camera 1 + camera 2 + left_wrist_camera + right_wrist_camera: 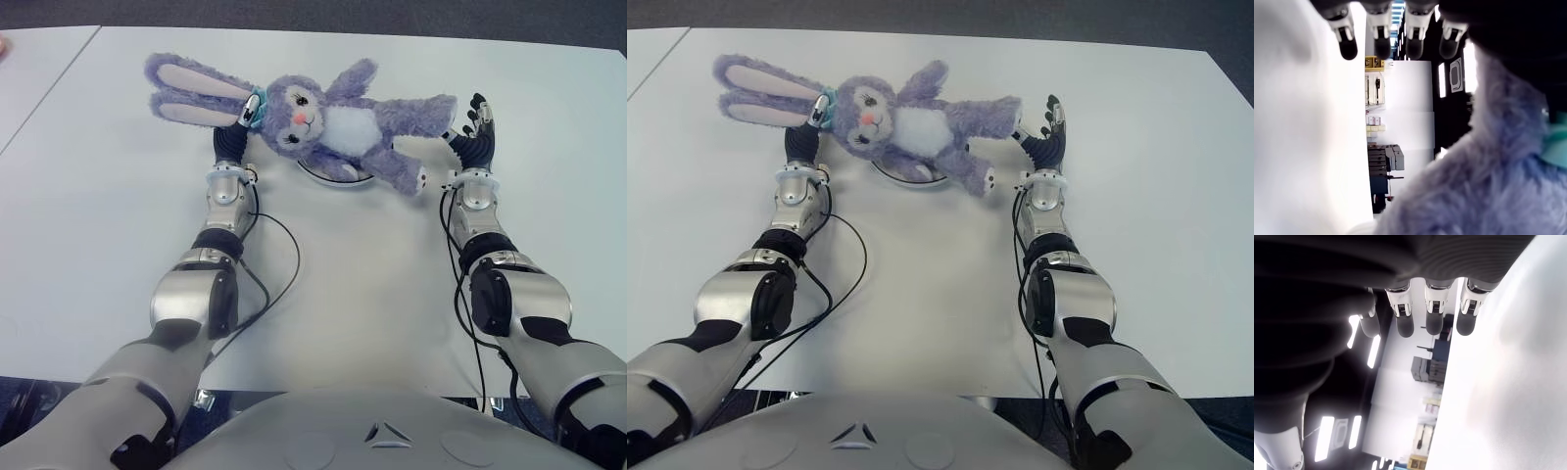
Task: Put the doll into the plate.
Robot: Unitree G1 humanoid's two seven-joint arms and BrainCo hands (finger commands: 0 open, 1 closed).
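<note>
A purple plush bunny doll [333, 127] with long pink-lined ears lies face up across a small white plate [328, 176]. Its body covers most of the plate, so only the near rim shows. My left hand [233, 139] is at the doll's head and ear, partly hidden under them. In the left wrist view its fingers [1381, 34] are stretched straight, with the doll's fur [1474, 186] close beside the palm. My right hand [476, 122] stands just right of the doll's leg. Its fingers [1432, 316] are extended and hold nothing.
The white table [372, 264] runs wide to the right and toward me. A second white tabletop [39, 78] adjoins at the far left. Black cables [284, 255] hang beside both forearms. The dark floor shows beyond the table's far edge.
</note>
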